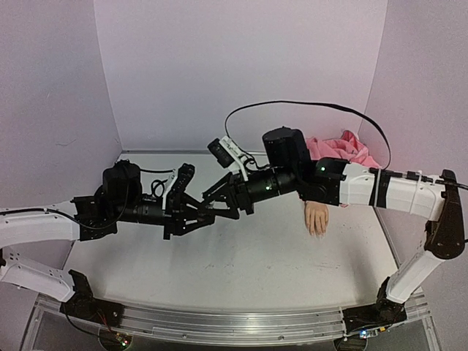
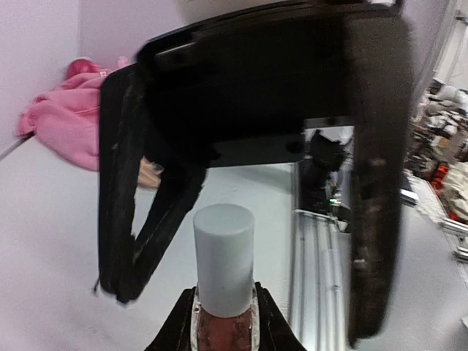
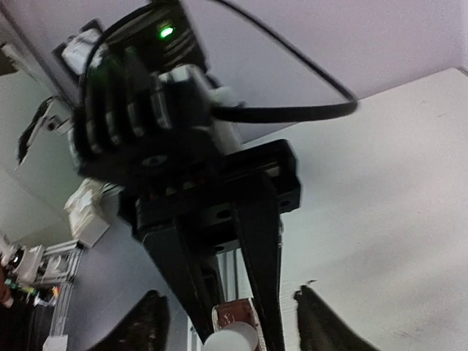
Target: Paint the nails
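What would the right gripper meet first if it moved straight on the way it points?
Probably the white cap of the polish bottle held in the left gripper, though depth is unclear.

Two arms, left arm [image 1: 36,227] and right arm [image 1: 398,191]; two grippers, left gripper [image 2: 223,325] and right gripper [image 3: 234,325]; one bottle [image 2: 223,338], one white cap [image 2: 224,252], one mannequin hand [image 1: 316,217], one pink sleeve [image 1: 344,150], one table [image 1: 241,270], one black cable [image 1: 307,103]
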